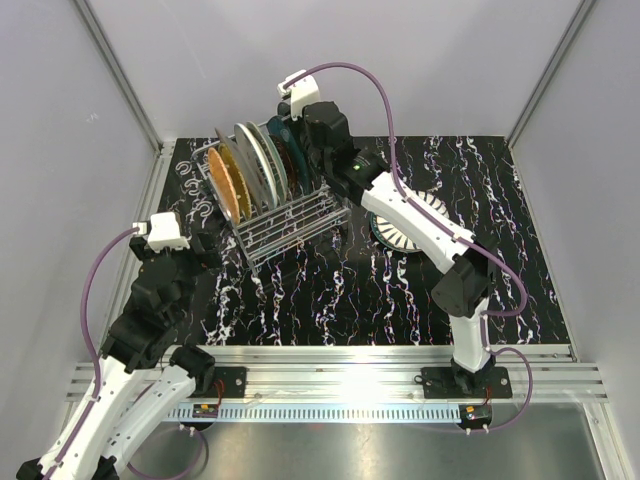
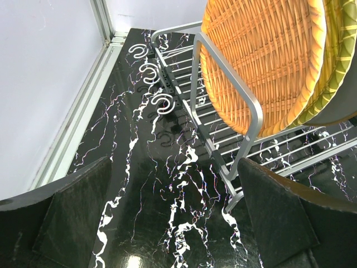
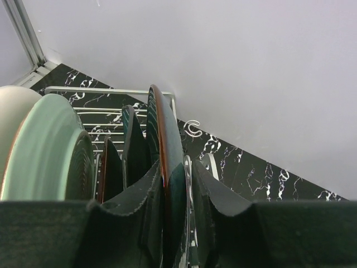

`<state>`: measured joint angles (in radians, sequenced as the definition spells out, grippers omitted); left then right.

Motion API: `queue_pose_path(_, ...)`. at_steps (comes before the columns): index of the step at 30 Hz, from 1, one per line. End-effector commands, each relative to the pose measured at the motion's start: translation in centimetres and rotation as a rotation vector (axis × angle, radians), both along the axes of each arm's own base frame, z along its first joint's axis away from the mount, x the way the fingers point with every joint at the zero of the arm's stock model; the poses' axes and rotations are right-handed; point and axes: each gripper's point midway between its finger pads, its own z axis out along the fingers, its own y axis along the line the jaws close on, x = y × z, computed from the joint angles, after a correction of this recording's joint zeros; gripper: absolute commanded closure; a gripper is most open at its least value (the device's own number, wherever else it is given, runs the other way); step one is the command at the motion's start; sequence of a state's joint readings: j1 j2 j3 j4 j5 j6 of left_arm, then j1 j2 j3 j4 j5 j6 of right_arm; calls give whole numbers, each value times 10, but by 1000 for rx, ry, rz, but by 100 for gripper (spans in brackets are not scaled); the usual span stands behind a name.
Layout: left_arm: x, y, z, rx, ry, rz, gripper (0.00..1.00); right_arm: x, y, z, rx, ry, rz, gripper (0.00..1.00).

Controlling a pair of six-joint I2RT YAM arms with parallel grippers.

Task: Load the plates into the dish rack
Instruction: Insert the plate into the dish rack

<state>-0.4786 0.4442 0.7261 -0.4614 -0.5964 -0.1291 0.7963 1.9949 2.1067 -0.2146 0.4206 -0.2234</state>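
The silver wire dish rack (image 1: 300, 225) stands at the back left of the table with several plates upright in it. An orange woven plate (image 1: 226, 182) is at its left end, then a yellow one (image 1: 262, 160). A dark teal plate (image 1: 292, 152) is at the right end. My right gripper (image 1: 303, 135) is over that teal plate. In the right wrist view the plate's reddish rim (image 3: 166, 134) stands between the fingers (image 3: 131, 195). A thin gap shows at the right finger, so my right gripper (image 3: 181, 187) is open. My left gripper (image 2: 175, 223) is open and empty beside the rack (image 2: 254, 109), near the orange plate (image 2: 262, 56).
A white plate with black radial stripes (image 1: 418, 212) lies flat on the black marbled table, partly under my right arm. White C-shaped hooks (image 2: 146, 72) hang on the rack's left side. A pale green plate (image 3: 47, 145) stands left of the teal one. Walls close off the back and sides.
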Motion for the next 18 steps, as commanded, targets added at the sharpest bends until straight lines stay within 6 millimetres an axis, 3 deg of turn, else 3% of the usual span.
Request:
queue_pose_path(1, 4, -5, 8, -21, -38, -20, 1, -5, 3, 15, 60, -17, 4, 68)
queue_pose_path(10, 5, -6, 7, -17, -32, -20, 1, -19, -6, 38, 108, -35, 12, 67)
queue_pose_path(18, 5, -6, 7, -18, -31, -21, 1, -28, -14, 42, 136, -20, 19, 70)
